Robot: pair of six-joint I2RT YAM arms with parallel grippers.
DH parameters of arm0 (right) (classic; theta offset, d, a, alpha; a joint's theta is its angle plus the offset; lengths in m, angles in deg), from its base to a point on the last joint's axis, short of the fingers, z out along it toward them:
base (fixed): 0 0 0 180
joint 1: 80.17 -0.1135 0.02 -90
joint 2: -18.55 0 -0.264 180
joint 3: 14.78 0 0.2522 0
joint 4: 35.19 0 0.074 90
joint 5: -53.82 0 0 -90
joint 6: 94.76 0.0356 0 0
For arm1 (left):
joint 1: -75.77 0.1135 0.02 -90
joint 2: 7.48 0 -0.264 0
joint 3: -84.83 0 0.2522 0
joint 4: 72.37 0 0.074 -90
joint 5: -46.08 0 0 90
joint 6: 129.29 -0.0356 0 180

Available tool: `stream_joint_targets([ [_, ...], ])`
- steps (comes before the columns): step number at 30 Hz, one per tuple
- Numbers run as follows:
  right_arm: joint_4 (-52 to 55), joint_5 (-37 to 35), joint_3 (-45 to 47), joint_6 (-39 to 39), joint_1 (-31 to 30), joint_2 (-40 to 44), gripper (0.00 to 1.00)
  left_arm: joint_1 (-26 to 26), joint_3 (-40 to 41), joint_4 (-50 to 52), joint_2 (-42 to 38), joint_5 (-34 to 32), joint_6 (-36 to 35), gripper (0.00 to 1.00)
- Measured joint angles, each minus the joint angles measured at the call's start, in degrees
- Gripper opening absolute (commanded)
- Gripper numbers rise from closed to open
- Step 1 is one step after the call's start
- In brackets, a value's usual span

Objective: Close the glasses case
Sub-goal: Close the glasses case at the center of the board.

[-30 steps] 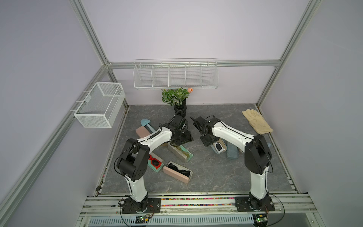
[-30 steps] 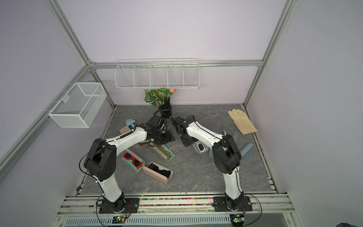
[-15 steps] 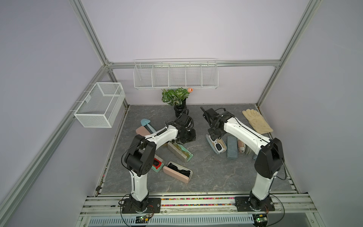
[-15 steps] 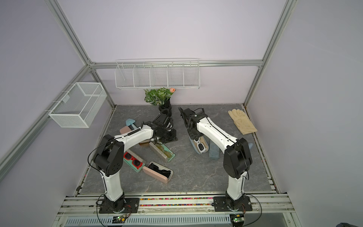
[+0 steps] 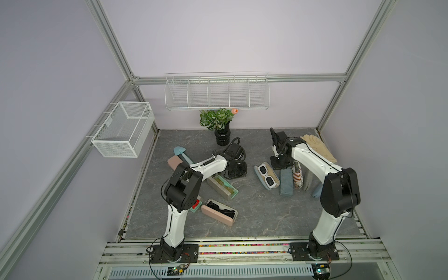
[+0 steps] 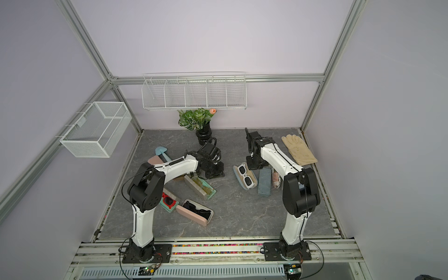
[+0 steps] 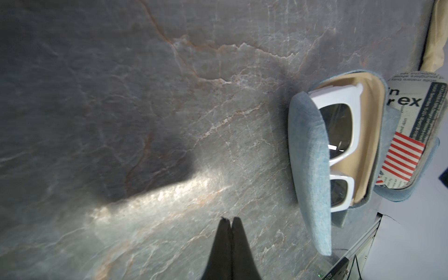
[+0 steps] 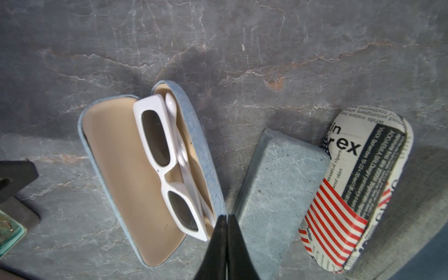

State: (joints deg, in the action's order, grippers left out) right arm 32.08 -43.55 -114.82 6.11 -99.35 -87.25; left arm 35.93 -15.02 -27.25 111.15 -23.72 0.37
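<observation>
Though open, case beside grey box

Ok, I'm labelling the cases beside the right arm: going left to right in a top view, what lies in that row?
From the left: open blue case holding white sunglasses → closed slate-blue case → newspaper-print case.

Top views: bright, even light, soft shadows, sharp. Wrist cams dimmer; big shadow + glare on desk; left hand soft-focus, edges warped.
</observation>
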Motion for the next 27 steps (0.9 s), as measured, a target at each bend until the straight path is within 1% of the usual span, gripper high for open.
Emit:
stream_joint_targets([
  [4, -1.03, 2.19, 0.02, -0.59, 1.14, -2.34, 0.08, -0.5, -0.79, 0.26, 1.75, 0.0, 0.26, 0.0],
  [10, -1.38, 4.02, 0.02, -1.09, 1.2, -5.51, 0.09, -0.85, -3.58, 0.63, 3.93, -0.02, 0.55, 0.0],
  [20, -2.05, 4.48, 0.02, -1.49, 1.57, -6.8, 0.1, -4.02, -8.41, 1.73, 6.01, 0.0, 0.61, 0.0],
  [27, -2.99, 5.35, 1.57, -1.46, 1.57, -6.88, 0.11, -5.64, -9.92, 2.19, 7.13, 0.02, 0.61, 0.0],
])
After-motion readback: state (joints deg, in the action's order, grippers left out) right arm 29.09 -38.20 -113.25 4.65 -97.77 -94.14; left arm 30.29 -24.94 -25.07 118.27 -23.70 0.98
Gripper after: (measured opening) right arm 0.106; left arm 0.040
